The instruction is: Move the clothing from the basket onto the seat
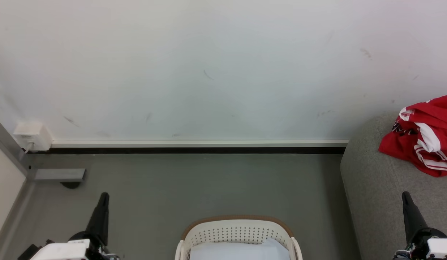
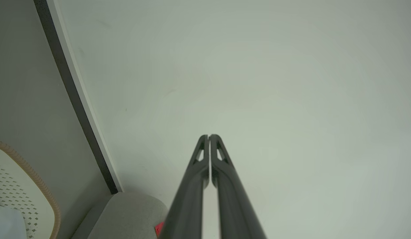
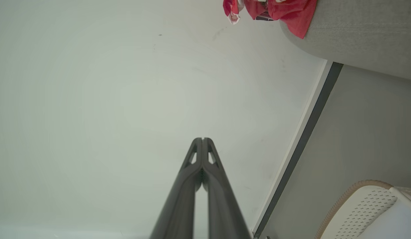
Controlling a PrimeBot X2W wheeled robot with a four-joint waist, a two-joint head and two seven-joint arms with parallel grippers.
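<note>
jersey on seat, hands idle

grey seat (image 1: 375, 187) holds red clothing (image 1: 422, 141) at its back edge. basket (image 1: 237, 231) on floor, pale contents unclear. left hand (image 1: 103, 196) and right hand (image 1: 405, 196) both pressed together, empty. best to check the basket before reaching.

Bare indoor room, domestic in kind: scuffed white wall (image 1: 223, 72), grey floor (image 1: 194, 187), grey upholstered seat (image 1: 375, 195), plastic laundry basket (image 1: 237, 233).
</note>
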